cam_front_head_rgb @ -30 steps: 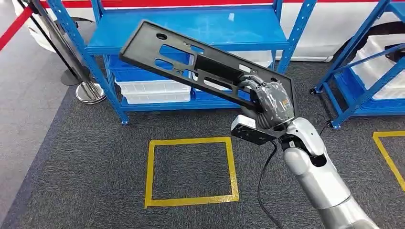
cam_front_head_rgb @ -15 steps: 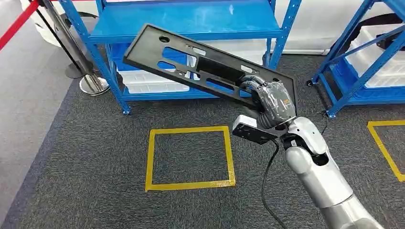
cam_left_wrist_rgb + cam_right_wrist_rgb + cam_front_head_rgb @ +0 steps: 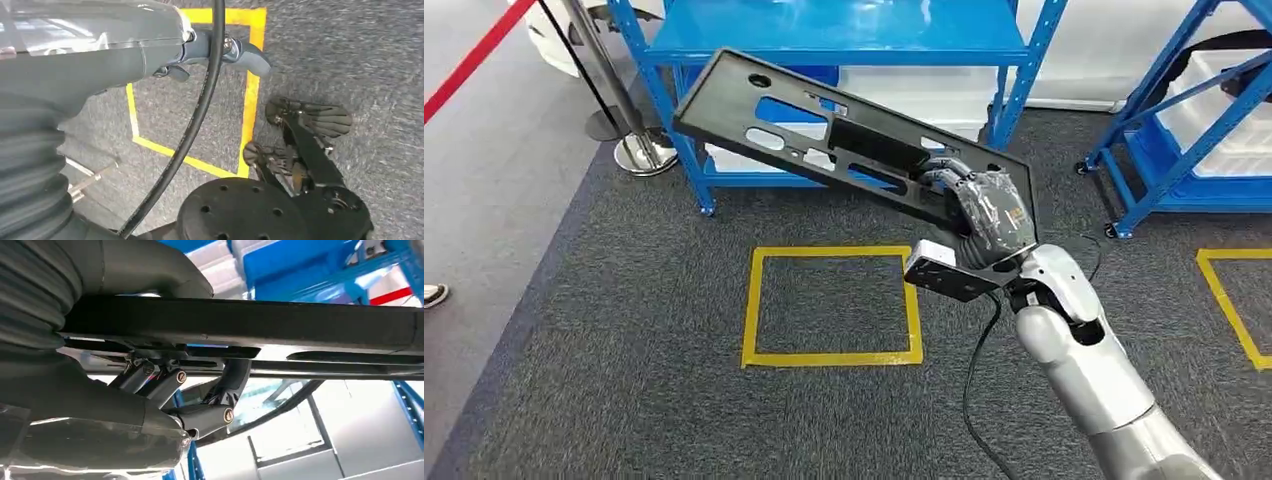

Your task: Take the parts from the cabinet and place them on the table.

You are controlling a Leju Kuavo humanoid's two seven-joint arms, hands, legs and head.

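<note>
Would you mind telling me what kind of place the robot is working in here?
Probably a workshop or test area set up for parts handling: blue metal shelving with white bins, yellow taped squares on grey carpet, and a red barrier belt on stanchions.

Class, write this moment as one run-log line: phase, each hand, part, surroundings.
phase: carrying | right hand: grips black part at one end | left hand: empty, fingers open, over carpet | part: tilted, airborne | ahead: blue shelving

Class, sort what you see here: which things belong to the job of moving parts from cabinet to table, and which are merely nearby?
Belongs to the job:
black part, held by the right hand
blue cabinet

Merely nearby:
yellow floor square
stanchion base
red barrier belt
</note>
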